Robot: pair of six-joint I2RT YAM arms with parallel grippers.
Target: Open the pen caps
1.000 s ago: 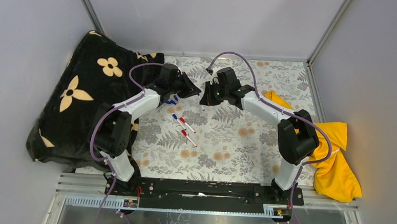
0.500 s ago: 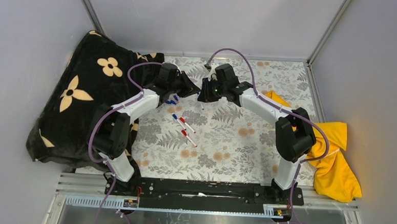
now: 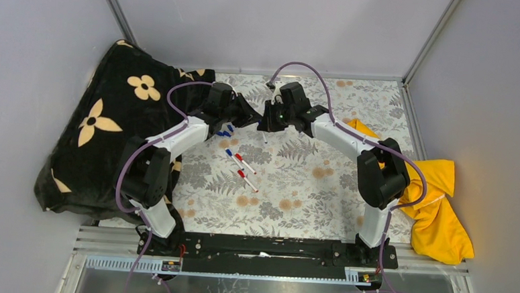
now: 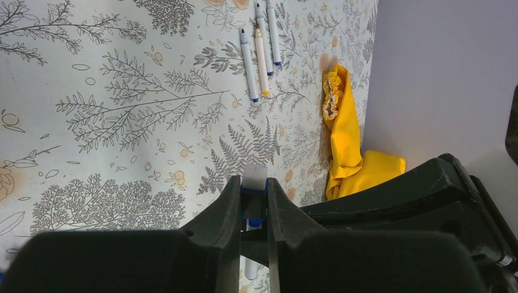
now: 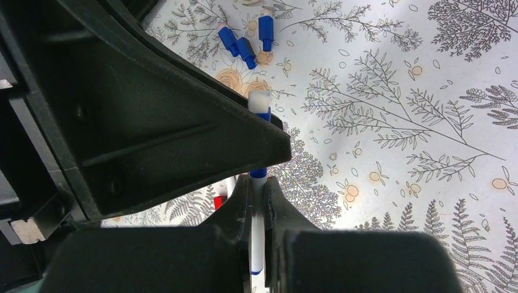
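Note:
My left gripper (image 3: 248, 120) and right gripper (image 3: 268, 124) meet tip to tip over the far middle of the mat. In the left wrist view the left gripper (image 4: 252, 185) is shut on a blue pen cap (image 4: 254, 190) with a white end. In the right wrist view the right gripper (image 5: 257, 184) is shut on the same pen's white barrel (image 5: 257, 244), and the blue cap (image 5: 262, 114) sticks out past the left finger. Three capped pens (image 3: 241, 166) lie on the mat nearer the bases. Loose blue caps (image 5: 246, 51) lie together on the mat.
Four more white pens (image 4: 261, 52) lie side by side beyond the left gripper. A black flowered cloth (image 3: 107, 122) is heaped at the left, and a yellow cloth (image 3: 439, 209) at the right. Grey walls close in the floral mat (image 3: 309, 189).
The right gripper has moved a little left and away, closing up against the left gripper. The left arm has hardly moved.

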